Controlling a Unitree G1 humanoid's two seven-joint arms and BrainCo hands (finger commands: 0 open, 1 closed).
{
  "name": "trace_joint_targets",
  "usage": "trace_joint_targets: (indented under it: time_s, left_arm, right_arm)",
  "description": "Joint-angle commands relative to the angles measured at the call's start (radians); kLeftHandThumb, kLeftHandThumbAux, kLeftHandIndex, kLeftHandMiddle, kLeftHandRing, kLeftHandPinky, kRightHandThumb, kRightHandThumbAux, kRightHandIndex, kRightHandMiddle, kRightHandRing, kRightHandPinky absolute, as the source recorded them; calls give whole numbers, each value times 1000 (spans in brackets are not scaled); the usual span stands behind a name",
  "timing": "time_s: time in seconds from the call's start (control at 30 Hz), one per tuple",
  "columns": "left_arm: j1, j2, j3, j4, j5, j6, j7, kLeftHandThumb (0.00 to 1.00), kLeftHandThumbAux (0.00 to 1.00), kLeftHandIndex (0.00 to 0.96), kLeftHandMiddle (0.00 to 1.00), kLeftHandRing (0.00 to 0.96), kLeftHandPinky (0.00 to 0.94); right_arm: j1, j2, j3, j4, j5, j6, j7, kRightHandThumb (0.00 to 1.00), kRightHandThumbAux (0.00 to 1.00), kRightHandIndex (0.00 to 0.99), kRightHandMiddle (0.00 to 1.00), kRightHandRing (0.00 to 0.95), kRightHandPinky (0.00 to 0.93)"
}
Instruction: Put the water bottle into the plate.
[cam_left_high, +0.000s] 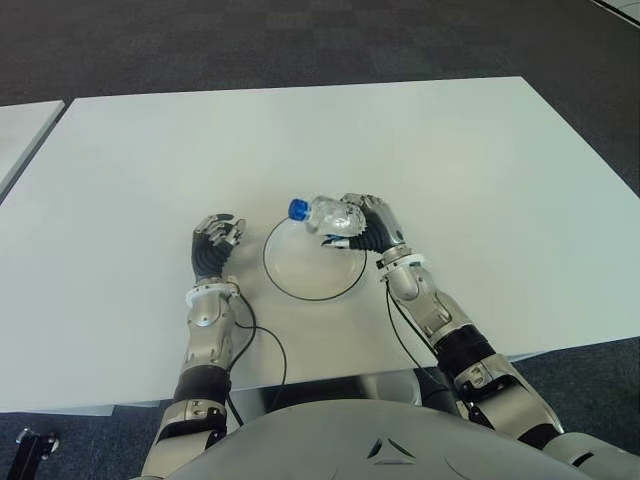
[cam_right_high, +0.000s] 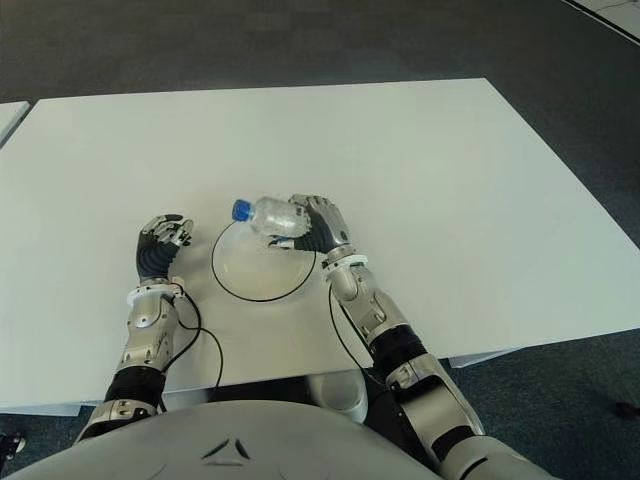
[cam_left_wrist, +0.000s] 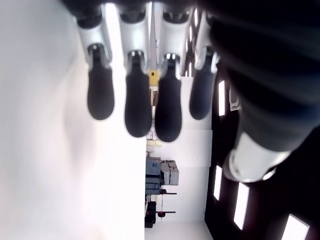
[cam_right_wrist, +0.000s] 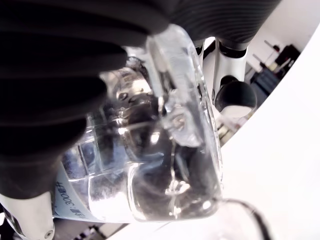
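While the right hand (cam_left_high: 368, 226) grips the bottle (cam_left_high: 322, 213) sideways over the plate (cam_left_high: 285, 285) rim, an early release could roll it off; the left hand (cam_left_high: 215, 245) shows beside the plate, holding nothing.

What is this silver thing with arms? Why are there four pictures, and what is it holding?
It is a robot shaped like a person. Two pictures come from cameras in its head, looking down at a big white table. The other two come from small cameras on its wrists, so you see its fingers very close.

On the table lies a clear round plate with a dark rim. The robot's right hand grips a clear plastic water bottle with a blue cap, lying sideways over the plate's far edge. I cannot tell if it touches the plate. In the right wrist picture the bottle fills much of the middle.

The left hand shows left of the plate, holding nothing, with its fingers loosely bent.
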Motion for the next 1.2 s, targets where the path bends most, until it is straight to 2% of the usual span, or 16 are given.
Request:
trace_joint_targets:
  time_s: [0.03,0.2,0.5,0.77,1.07,1.17,1.2]
  left_arm:
    - [70,-27,6,77,-17,98,6,707,714,432,606,593,575]
    - [73,-27,5,76,-10,95,12,708,714,433,609,596,579]
    - [84,-23,-5,67,8,88,19,708,713,433,617,600,574]
    - [85,-27,-6,60,8,99,26,708,713,434,622,603,580]
    - [81,-28,-3,65,3,101,28,708,713,434,620,604,581]
    - [79,-28,-2,67,3,102,30,708,713,434,618,601,577]
    - [79,-27,-2,67,4,103,31,708,713,434,618,600,575]
  right_arm:
    - [-24,-25,43,33,-28,-86,39,707,726,438,894,890,891]
    - [-48,-44,73,54,-39,-153,94,707,725,438,894,891,892]
    - [-59,-53,101,47,-76,-189,148,706,726,438,890,884,881]
    - [-51,-61,123,16,-126,-173,167,707,725,438,892,894,894]
    - [-53,-77,143,-27,-143,-116,302,706,725,438,900,899,901]
    - [-58,-81,151,-33,-150,-101,340,705,725,439,884,881,870]
    - [-61,-84,155,-33,-151,-101,353,704,724,438,832,827,813]
